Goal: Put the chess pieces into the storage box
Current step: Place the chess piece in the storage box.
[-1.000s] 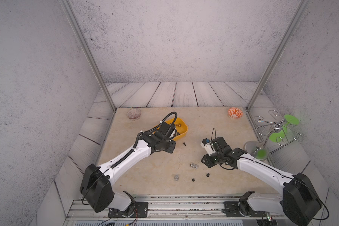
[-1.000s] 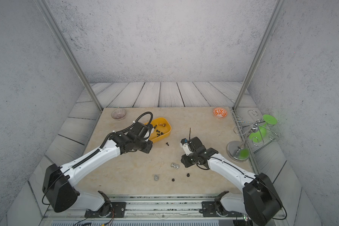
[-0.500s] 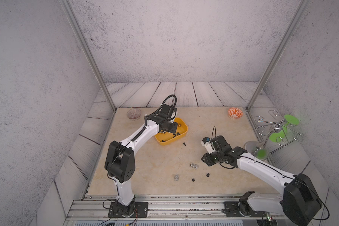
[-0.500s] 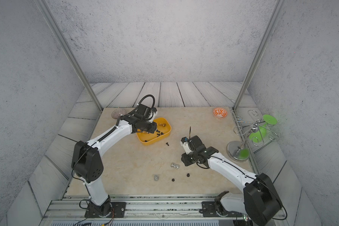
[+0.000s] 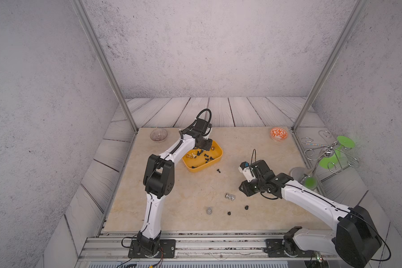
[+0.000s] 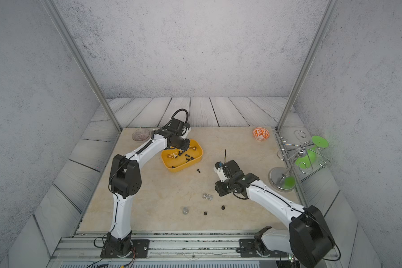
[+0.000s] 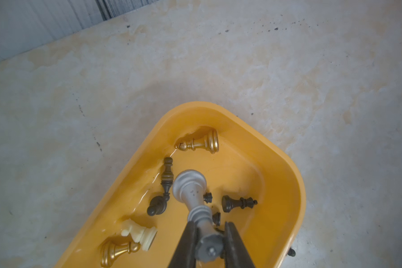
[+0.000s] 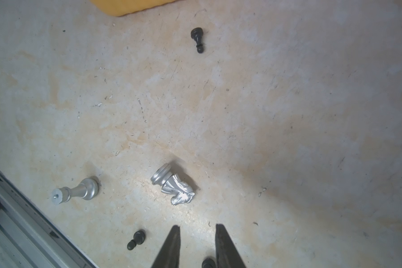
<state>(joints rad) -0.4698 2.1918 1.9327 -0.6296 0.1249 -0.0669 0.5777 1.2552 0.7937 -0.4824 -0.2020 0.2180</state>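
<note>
The left gripper [image 7: 207,233] is clamped on the head of a silver chess piece [image 7: 190,192]. The piece's round base points away from the camera, over the floor of the yellow storage box [image 7: 298,183].

Lying in the box beneath it are:
- two gold pieces [image 7: 200,142]
- a cream knight [image 7: 139,232]
- several small black pieces [image 7: 238,203]

In a top view, the box [image 5: 220,153] sits just left of the frame's centre on the beige table [image 5: 183,185]. The left arm reaches over the box's far-left corner. One black pawn [image 5: 218,171] lies on the table just beside the box's near-right corner.

The right gripper [image 8: 197,227] has its jaws a narrow gap apart and holds nothing. It hovers over bare table. Just past its tips, a silver knight [image 8: 173,186] lies on its side. A silver piece [image 8: 76,191] stands further off, near the metal rail.

Two small black pawns are close to this gripper. One [image 8: 137,239] is beside the fingers, and the other [image 8: 208,263] shows on the table in the gap between them.

In both top views, these loose pieces are scattered across the lower middle of the frame, well apart from the box. The right arm comes in from the lower right.

Further out:
- A clear ribbed bowl [image 5: 158,135] sits at the table's upper-left corner.
- An orange-patterned bowl [image 5: 278,134] sits at the table's upper-right corner.
- A wire stand with green discs [image 5: 330,157] stands on the table at the right of the frame.
</note>
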